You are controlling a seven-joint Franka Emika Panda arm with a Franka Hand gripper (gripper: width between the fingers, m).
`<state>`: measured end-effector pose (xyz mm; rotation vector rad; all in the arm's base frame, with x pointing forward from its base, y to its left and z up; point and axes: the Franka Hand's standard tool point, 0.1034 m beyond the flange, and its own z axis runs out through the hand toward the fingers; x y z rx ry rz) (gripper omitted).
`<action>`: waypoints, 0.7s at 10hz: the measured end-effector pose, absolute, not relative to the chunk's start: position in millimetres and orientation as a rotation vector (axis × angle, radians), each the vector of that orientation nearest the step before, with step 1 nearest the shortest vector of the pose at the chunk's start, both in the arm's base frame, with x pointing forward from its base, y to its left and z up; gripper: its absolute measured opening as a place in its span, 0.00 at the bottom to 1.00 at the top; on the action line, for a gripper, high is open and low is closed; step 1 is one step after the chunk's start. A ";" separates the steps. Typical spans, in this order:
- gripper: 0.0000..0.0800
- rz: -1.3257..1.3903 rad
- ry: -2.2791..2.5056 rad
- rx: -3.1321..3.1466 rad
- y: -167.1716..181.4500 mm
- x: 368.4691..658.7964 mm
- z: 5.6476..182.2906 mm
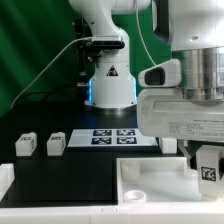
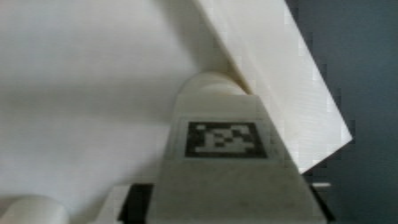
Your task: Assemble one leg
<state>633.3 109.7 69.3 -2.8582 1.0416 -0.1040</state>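
Note:
My gripper point(image 1: 208, 163) is shut on a white leg point(image 1: 209, 177) with a black-and-white tag, at the exterior view's right, just above the large white tabletop point(image 1: 150, 167). In the wrist view the leg point(image 2: 222, 135) fills the space between my dark fingers point(image 2: 151, 200). Its far rounded end sits at the inner corner of the tabletop point(image 2: 89, 90), against the raised rim point(image 2: 285, 80). I cannot tell whether the end is in a corner hole. Two loose legs point(image 1: 27, 145) point(image 1: 56, 144) lie on the black mat at the exterior view's left.
The marker board point(image 1: 112, 136) lies on the mat in front of the robot base point(image 1: 108, 85). Another small white part point(image 1: 168, 144) sits behind the tabletop. A round hole point(image 1: 135, 193) shows in the tabletop's near part.

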 end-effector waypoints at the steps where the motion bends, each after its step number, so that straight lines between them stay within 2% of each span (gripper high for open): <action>1: 0.37 -0.087 1.225 -2.774 111.1 632.7 67.9; 4: 0.37 -0.018 1.860 -2.325 115.8 631.6 65.6; 6: 0.37 -0.002 2.156 -1.953 113.7 629.2 64.3; 7: 0.37 -0.004 2.145 -1.964 114.6 628.8 64.8</action>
